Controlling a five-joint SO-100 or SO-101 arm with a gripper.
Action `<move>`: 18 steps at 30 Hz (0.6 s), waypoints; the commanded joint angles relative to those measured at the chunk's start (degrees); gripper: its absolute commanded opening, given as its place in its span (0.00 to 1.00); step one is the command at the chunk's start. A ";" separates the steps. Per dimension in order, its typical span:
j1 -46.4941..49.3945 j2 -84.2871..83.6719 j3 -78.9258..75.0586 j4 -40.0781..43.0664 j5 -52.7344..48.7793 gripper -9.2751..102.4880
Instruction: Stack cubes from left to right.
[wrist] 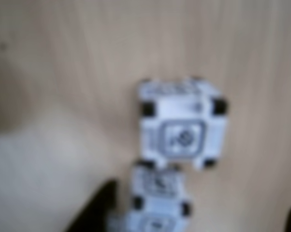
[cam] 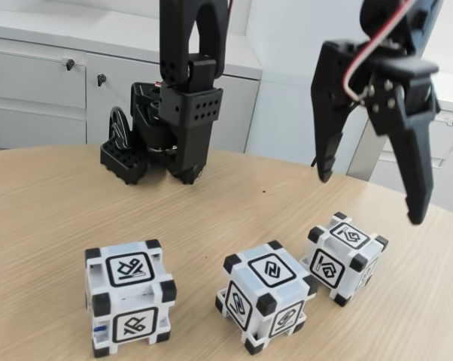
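1. Nearest to the camera in the fixed view stand the left cube (cam: 129, 296) and the middle cube (cam: 267, 305), both on the wooden table (cam: 46, 218). The right cube (cam: 345, 256) sits a little farther back, just beside the middle one; whether they touch I cannot tell.
2. All three cubes are on the table, none is stacked yet.
3. The gripper (cam: 368, 197) hangs above the right cube with its jaws spread wide and nothing between them.
4. The wrist view is blurred; it shows one cube (wrist: 181, 123) below the camera and another cube (wrist: 158, 199) close to it at the lower edge.
5. My judgement on handling: the cubes look like hard, stiff plastic, probably light, and not fragile. The white faces seem smooth, so they may slip.
6. A good hold would be on two opposite flat faces, at mid-height, with the fingers between the black corner blocks, which could help to stop sliding.
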 commanded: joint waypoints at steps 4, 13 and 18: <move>0.18 -5.45 -2.81 -0.53 -4.57 0.42; 0.26 -10.20 -2.99 -2.20 -8.79 0.42; 0.35 -10.20 -2.29 -5.54 -9.76 0.42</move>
